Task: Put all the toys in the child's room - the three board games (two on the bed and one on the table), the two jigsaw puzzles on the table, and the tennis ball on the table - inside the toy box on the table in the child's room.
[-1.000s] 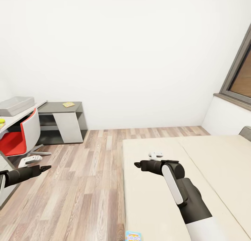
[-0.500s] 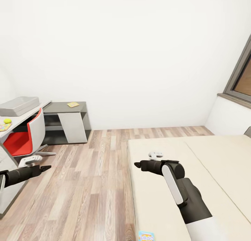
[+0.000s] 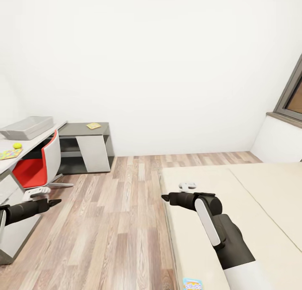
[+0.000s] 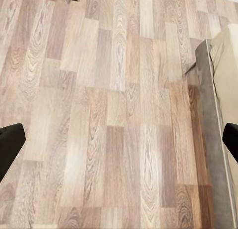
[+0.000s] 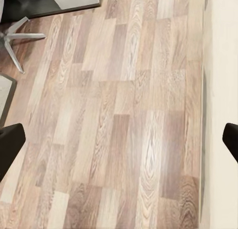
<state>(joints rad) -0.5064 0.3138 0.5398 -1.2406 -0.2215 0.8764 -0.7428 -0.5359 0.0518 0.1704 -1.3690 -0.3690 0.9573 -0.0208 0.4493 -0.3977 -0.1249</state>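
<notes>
We look down on the wood-plank floor, our left pincer spread wide, one dark fingertip at each side edge. Along one side runs the bed, its grey base against the planks, beige mattress above.

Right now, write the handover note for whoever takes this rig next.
Left hand: open, empty, over the floor. Right hand: open, empty, at the bed's edge.
Toy box sits at the far end of the table; I cannot see inside it. The tennis ball and a jigsaw puzzle lie on the table outside the box. One light blue board game lies on the bed, close to the robot.
Done: nothing that I can confirm.
Left: carry the bed game over, then box the ball and puzzle; locate the other toys.
</notes>
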